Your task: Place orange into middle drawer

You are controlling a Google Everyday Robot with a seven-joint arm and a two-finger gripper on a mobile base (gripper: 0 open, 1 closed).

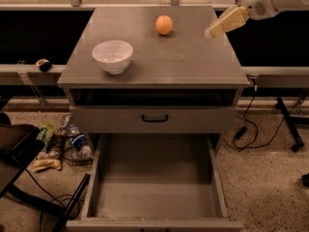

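The orange [164, 24] sits on the grey cabinet top [159, 57], toward the back, right of centre. The middle drawer [155, 187] is pulled out wide below, its flat grey floor bare. My gripper [223, 24] hangs over the back right part of the cabinet top, to the right of the orange and apart from it. Its cream-coloured end points down and left. It holds nothing that I can see.
A white bowl [112, 56] stands on the left of the cabinet top. A shut drawer front with a black handle [155, 118] is above the open drawer. Bags and clutter [58, 146] lie on the floor at left. Cables [251, 129] run at right.
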